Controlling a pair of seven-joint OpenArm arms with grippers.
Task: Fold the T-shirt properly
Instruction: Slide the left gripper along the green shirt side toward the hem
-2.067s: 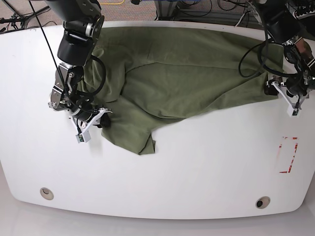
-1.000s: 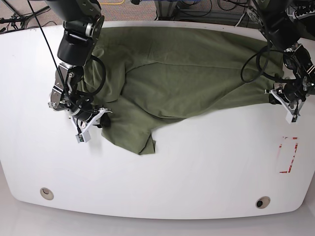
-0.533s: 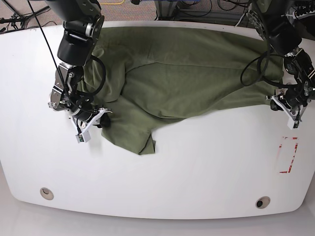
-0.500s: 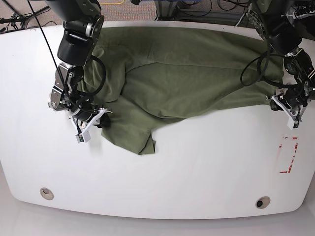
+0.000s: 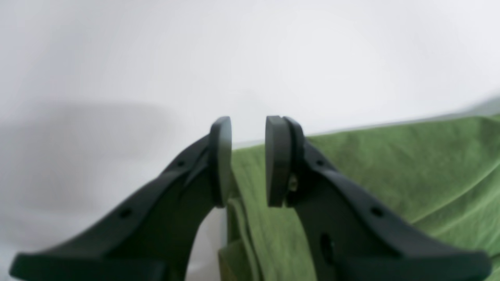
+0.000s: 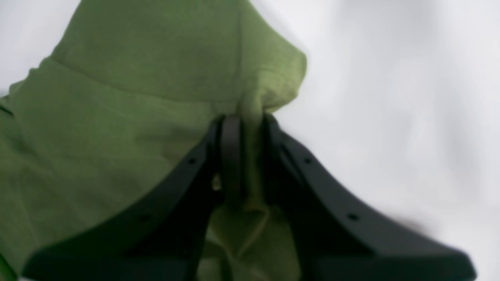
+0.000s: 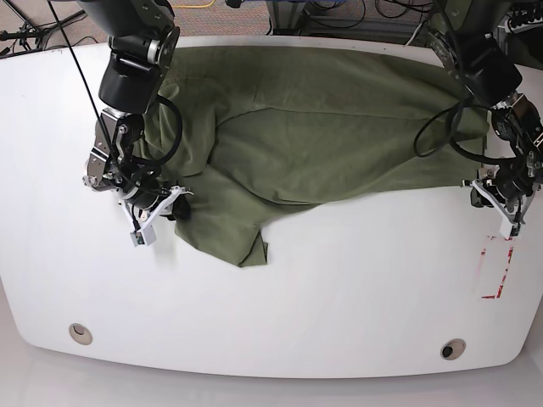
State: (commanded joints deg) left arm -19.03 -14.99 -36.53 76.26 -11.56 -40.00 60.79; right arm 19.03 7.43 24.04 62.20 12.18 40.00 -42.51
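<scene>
Left gripper (image 7: 506,214) has slid down along the table's (image 7: 356,280) edge since the first frame, off the T-shirt (image 7: 322,127) corner; jaws slightly parted, nothing between them, hem just below in the wrist view. Right gripper (image 7: 151,219) hasn't moved, clamped on a shirt fold (image 6: 250,117). Shirt lies crumpled across the far half of the table.

The base camera looks steeply down from above, taking in the whole white surface (image 7: 339,280) and both arms. Each wrist camera sits just behind its own end effector, close up and blurred, looking along the black fingers (image 5: 220,160) toward the surface. All three views share the olive T-shirt (image 7: 339,127) and the white top around it.
</scene>
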